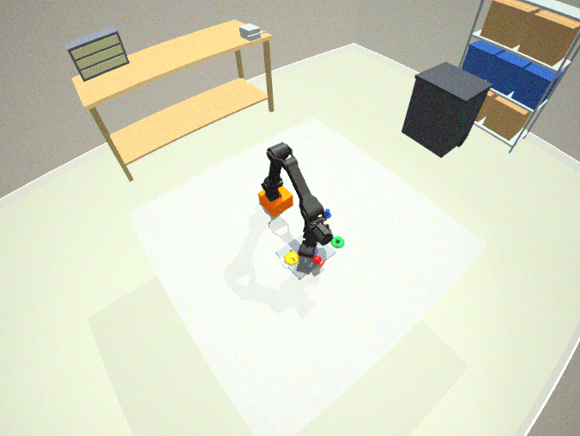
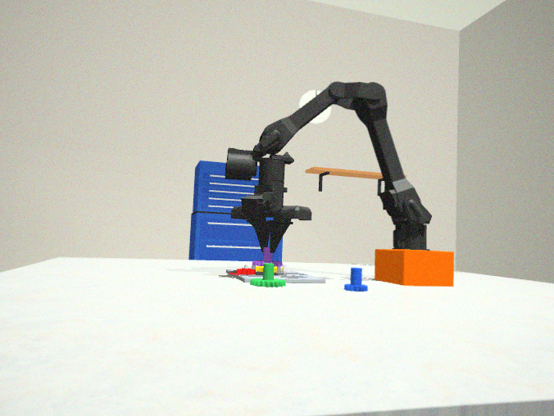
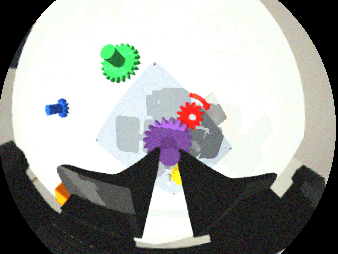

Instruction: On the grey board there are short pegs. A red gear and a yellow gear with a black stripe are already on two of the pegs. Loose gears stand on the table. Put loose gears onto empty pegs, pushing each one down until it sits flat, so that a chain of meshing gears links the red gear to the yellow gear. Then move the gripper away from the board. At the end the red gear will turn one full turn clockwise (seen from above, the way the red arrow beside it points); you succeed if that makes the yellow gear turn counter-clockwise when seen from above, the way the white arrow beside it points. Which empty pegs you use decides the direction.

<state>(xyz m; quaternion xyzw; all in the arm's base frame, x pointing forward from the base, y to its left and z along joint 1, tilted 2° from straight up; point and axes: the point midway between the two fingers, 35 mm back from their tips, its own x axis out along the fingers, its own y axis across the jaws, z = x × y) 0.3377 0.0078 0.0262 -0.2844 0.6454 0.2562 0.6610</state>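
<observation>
My gripper (image 2: pixel 267 250) (image 3: pixel 169 151) is shut on the handle of the purple gear (image 2: pixel 267 255) (image 3: pixel 167 135). The purple gear is upright, just above the grey board (image 1: pixel 299 276) (image 2: pixel 309 280) (image 3: pixel 112 137), its teeth close beside the red gear (image 1: pixel 317 261) (image 2: pixel 243 271) (image 3: pixel 190 116). Whether it touches a peg is hidden. The yellow gear (image 1: pixel 289 257) (image 2: pixel 259 269) (image 3: pixel 176 175) sits on the board, partly hidden behind the right finger in the wrist view. The green gear (image 1: pixel 337 241) (image 2: pixel 267 282) (image 3: pixel 120 62) and the small blue gear (image 1: pixel 327 214) (image 2: pixel 356 287) (image 3: pixel 62 108) stand on the table.
The orange base block (image 1: pixel 275 201) (image 2: pixel 414 268) (image 3: pixel 62 194) carries the arm at the side of the board. The red arrow (image 3: pixel 200 100) curves beside the red gear. The green gear stands just off the board's edge; the blue gear is farther away, toward the base side.
</observation>
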